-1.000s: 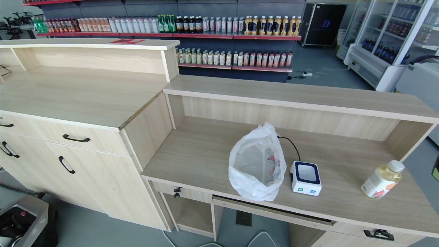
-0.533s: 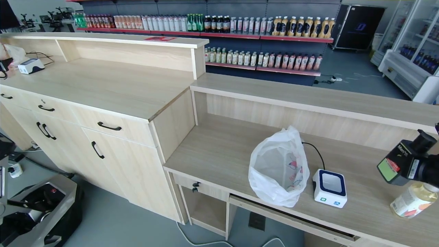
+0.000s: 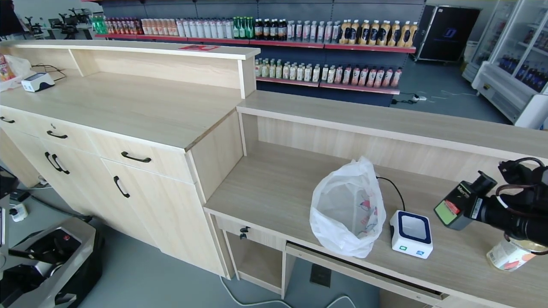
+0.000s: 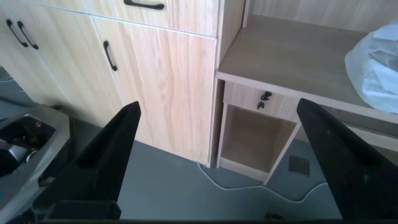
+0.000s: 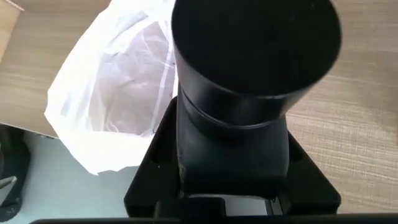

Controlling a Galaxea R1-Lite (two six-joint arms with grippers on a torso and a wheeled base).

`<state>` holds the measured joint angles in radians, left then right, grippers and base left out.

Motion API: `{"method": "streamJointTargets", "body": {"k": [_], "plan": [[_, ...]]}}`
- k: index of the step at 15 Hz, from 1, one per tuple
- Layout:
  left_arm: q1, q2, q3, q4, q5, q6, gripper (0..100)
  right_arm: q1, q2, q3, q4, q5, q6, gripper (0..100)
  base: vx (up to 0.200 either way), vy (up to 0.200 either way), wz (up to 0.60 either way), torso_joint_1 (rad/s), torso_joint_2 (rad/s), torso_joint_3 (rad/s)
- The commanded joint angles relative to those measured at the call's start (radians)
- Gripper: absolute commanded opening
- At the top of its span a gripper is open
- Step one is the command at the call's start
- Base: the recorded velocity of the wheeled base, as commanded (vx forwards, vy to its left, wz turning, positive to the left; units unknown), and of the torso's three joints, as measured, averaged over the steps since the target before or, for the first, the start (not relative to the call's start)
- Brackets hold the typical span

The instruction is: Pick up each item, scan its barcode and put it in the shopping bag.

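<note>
Scan step in hand, we judge. Right gripper (image 3: 483,209) clamped on black bottle (image 3: 457,204), held in air above counter (image 3: 278,188), near barcode scanner (image 3: 411,233), on side away from shopping bag (image 3: 346,214). Next move calls for bringing bottle over scanner window, barcode face toward it; we cannot tell which face bears code. Bag stands open-mouthed just beside scanner. Drink bottle (image 3: 507,256) on counter under right arm. Left gripper (image 4: 217,109) spread apart, empty, high above counter level.
</note>
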<state>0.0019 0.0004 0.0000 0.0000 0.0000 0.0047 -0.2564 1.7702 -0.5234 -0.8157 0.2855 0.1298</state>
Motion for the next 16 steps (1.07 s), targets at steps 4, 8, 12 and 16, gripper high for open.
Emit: {"method": "streamJointTargets", "body": {"k": [4, 8, 12, 16], "plan": [[0.0, 0.0, 0.0, 0.0, 0.0, 0.0, 100, -0.018, 0.132, -0.072, 0.003, 0.001, -0.009, 0, 0.0, 0.0, 0.0, 0.0, 0.0, 0.0], [0.0, 0.0, 0.0, 0.0, 0.0, 0.0, 100, -0.021, 0.202, -0.132, -0.019, -0.002, -0.009, 0, 0.0, 0.0, 0.0, 0.0, 0.0, 0.0], [0.0, 0.0, 0.0, 0.0, 0.0, 0.0, 100, -0.02, 0.232, -0.135, -0.022, 0.006, -0.006, 0, 0.0, 0.0, 0.0, 0.0, 0.0, 0.0], [0.0, 0.0, 0.0, 0.0, 0.0, 0.0, 100, -0.011, 0.262, -0.136, -0.04, 0.014, -0.007, 0, 0.0, 0.0, 0.0, 0.0, 0.0, 0.0]]}}
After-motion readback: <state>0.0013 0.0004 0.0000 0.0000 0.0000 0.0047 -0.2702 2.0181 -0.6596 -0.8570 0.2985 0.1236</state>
